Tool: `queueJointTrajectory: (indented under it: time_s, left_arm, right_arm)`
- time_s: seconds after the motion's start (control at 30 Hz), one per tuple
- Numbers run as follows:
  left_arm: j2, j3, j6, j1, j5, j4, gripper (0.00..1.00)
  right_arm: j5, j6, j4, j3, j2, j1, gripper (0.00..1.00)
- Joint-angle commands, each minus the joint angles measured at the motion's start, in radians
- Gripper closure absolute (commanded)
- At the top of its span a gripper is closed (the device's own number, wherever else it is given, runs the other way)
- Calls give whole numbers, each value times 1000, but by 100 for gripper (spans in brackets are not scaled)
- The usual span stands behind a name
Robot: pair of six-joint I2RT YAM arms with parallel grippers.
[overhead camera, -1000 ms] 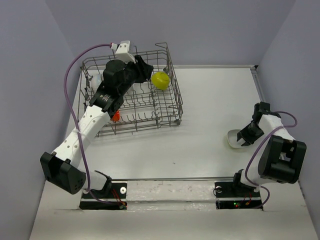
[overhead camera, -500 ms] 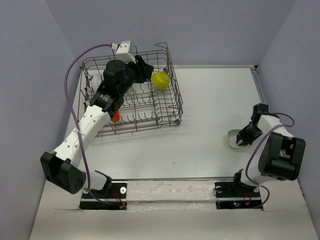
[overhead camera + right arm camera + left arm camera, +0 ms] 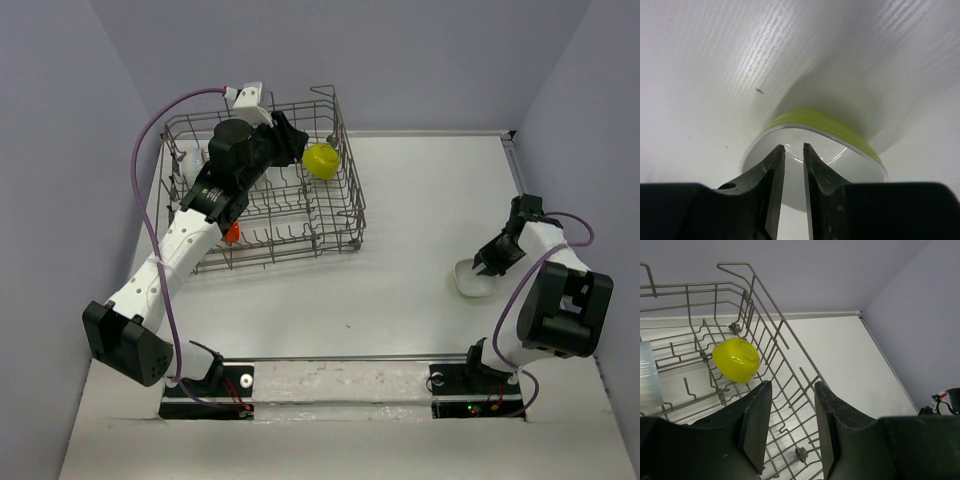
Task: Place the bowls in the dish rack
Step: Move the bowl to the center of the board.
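The dish rack (image 3: 350, 215) is a grey wire basket at the far left; it also shows in the left wrist view (image 3: 785, 325). A yellow bowl (image 3: 321, 160) lies mouth-down inside its far right corner, also seen from the left wrist (image 3: 736, 359). My left gripper (image 3: 292, 140) hangs open and empty over the rack, just left of that bowl (image 3: 792, 384). A bowl that is white inside and green outside (image 3: 470, 280) sits on the table at the right. My right gripper (image 3: 485, 264) points down over its inside (image 3: 793, 146). Its jaws are nearly shut, with nothing visible between them.
An orange item (image 3: 232, 233) lies in the rack's near left part and a clear cup (image 3: 647, 372) at its left side. The white piece at the rack's far rim is part of my left arm. The side wall stands close behind the right arm.
The right wrist has swung up and toward the far side, its fingertips staying over the white bowl. The bowl, the left arm and the rack have not moved.
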Motion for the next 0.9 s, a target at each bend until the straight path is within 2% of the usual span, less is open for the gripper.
queueJointTrajectory:
  time_s: [0.0, 0.53, 0.87]
  left_arm:
    - [-8, 15, 2, 6, 6, 56, 51]
    - [-2, 21, 5, 4, 3, 47, 51]
    - [13, 26, 8, -3, 5, 47, 51]
  right_arm:
    - [-32, 14, 43, 53, 30, -9, 72]
    - [-110, 12, 149, 80, 142, -9, 73]
    - [-179, 35, 200, 158, 185, 14, 73]
